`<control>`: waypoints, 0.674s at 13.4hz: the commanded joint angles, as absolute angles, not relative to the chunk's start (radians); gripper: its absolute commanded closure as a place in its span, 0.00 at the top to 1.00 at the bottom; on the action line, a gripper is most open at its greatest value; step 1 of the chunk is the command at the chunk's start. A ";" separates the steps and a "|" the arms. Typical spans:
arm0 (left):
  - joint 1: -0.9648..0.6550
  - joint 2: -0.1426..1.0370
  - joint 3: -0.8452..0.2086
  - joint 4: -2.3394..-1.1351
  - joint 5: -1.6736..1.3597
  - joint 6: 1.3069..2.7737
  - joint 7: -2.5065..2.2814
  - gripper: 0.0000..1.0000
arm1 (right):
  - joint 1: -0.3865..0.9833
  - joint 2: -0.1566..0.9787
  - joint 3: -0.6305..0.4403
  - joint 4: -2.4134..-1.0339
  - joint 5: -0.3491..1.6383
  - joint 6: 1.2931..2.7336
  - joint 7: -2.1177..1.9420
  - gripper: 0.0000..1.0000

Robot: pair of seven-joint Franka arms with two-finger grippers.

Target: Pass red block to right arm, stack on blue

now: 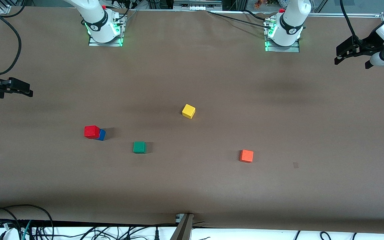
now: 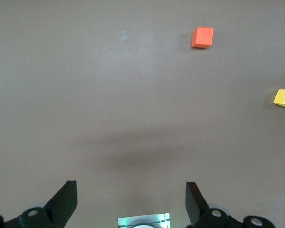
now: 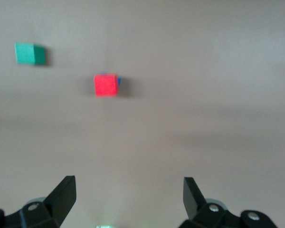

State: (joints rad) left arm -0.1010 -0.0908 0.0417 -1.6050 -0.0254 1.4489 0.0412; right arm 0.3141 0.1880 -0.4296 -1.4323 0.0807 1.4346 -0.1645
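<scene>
**Red block seated on blue; both grippers open at the table ends**

The right gripper (image 1: pixel 28 91) hangs empty over the table (image 1: pixel 192 186) edge at the right arm's end, fingers spread wide.

The red block (image 1: pixel 91 131) sits on the blue (image 1: pixel 101 135), toward the right arm's end of the worktop; it appears slightly offset, with a sliver of blue showing at one side. Bare worktop surrounds the stack.

The green cube (image 1: pixel 139 147) lies beside the stack, a little nearer the front camera and apart from it. The yellow cube (image 1: pixel 188 111) stands mid-table, farther from the camera. The orange cube (image 1: pixel 246 156) lies toward the left arm's end, well apart from the others.

The left gripper (image 1: pixel 352 55) waits over the table edge at the left arm's end, jaws apart and empty.
</scene>
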 commanded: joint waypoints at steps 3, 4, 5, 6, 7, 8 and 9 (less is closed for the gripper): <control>-0.110 -0.109 0.034 -1.611 0.002 1.434 0.026 1.00 | -0.033 0.011 -0.016 -1.610 0.000 1.555 -0.002 1.00; -0.106 -0.109 0.038 -1.611 0.002 1.434 0.026 1.00 | -0.055 -0.015 0.003 -1.649 -0.003 1.577 -0.002 1.00; -0.100 -0.109 0.040 -1.611 0.002 1.434 0.028 1.00 | -0.060 -0.023 0.003 -1.657 -0.008 1.580 -0.006 1.00; -0.098 -0.107 0.040 -1.611 0.002 1.434 0.028 1.00 | -0.060 -0.021 0.003 -1.654 -0.011 1.580 -0.014 1.00; -0.098 -0.107 0.040 -1.612 0.002 1.434 0.028 1.00 | -0.060 -0.017 0.003 -1.652 -0.011 1.578 -0.014 1.00; -0.098 -0.107 0.040 -1.614 0.002 1.431 0.028 1.00 | -0.060 -0.012 0.003 -1.651 -0.009 1.580 -0.005 1.00; -0.098 -0.107 0.041 -1.612 0.002 1.428 0.025 1.00 | -0.058 -0.003 0.003 -1.648 -0.011 1.580 -0.005 1.00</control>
